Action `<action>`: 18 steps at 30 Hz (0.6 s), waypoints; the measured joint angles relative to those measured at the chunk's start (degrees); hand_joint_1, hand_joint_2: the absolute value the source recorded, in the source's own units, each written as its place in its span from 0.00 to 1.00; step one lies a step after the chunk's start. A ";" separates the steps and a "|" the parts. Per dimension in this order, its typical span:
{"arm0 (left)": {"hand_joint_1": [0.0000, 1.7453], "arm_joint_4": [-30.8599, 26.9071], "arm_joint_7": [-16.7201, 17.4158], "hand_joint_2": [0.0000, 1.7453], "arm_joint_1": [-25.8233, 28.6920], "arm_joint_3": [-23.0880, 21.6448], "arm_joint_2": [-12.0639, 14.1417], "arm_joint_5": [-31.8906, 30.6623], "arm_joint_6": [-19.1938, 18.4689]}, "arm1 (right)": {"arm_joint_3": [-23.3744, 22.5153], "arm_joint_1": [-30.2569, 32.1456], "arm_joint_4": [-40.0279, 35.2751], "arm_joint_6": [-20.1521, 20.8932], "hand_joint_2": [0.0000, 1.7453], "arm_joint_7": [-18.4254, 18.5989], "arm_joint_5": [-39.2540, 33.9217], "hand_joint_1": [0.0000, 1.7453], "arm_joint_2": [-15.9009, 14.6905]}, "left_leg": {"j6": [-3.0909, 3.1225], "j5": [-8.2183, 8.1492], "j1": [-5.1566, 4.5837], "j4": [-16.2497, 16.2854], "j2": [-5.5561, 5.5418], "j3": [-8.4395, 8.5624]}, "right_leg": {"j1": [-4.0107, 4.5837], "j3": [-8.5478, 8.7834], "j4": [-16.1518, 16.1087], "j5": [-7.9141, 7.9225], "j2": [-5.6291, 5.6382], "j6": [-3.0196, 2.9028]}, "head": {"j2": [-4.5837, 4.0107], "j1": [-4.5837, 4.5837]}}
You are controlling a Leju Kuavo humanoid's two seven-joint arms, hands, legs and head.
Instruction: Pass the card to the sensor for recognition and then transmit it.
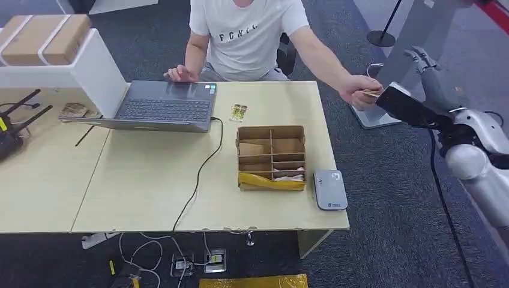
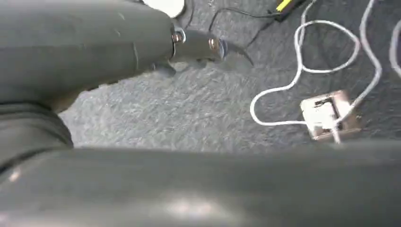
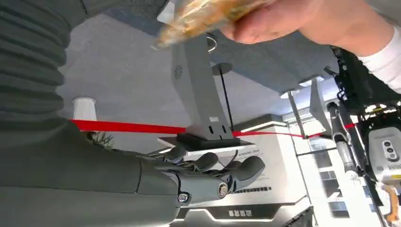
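right hand [image 3: 213, 177] extends from the grey ribbed cover, fingers [image 3: 248, 166] apart and slightly curled, nothing between them. a person's hand [image 3: 279, 21] holds a yellowish card [image 3: 208, 16], blurred, well apart from the robot's fingers. a white sleeve [image 3: 380, 59] shows at the person's upper arm. behind stands a grey stand [image 3: 196, 90] on a white base. a red tape [image 3: 127, 126] crosses the background. a white plant pot sits in the far background. dark equipment [image 3: 364, 94] with cables is seen near the sleeve.
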 joint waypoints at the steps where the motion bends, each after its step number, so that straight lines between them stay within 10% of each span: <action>1: 0.00 -0.02 -0.74 0.00 0.10 0.13 -0.07 0.42 0.24 | -0.42 0.43 0.07 0.02 1.00 0.00 -0.02 0.00 0.11 | 0.00 0.00 0.00 0.00 0.00 0.00 | 0.00 0.01 0.00 0.00 0.00 0.00 | 0.00 0.00; 3: 0.00 -0.13 -2.30 0.00 0.41 0.68 -0.20 1.29 0.57 | -1.25 1.27 0.20 0.09 1.00 0.02 -0.04 0.00 0.26 | 0.00 0.00 0.00 0.00 -0.01 -0.01 | 0.00 -0.01 0.00 0.00 -0.01 0.00 | 0.00 0.00; 6: 0.00 -0.13 -5.09 0.00 0.69 1.25 -0.31 1.94 1.44 | -1.88 1.86 0.42 0.17 1.00 0.02 -0.07 1.00 0.26 | 0.00 0.00 0.00 0.00 0.03 -0.01 | 0.00 -0.02 0.00 0.00 0.04 0.00 | 0.00 0.00; 18: 0.00 -0.13 -6.93 0.00 3.23 3.34 -0.70 2.99 -2.19 | -2.75 2.87 1.31 0.44 1.00 -2.93 -0.96 1.00 0.57 | -0.06 -0.05 0.00 0.00 0.12 0.01 | 0.00 -0.04 0.00 0.00 0.16 0.00 | 0.00 0.02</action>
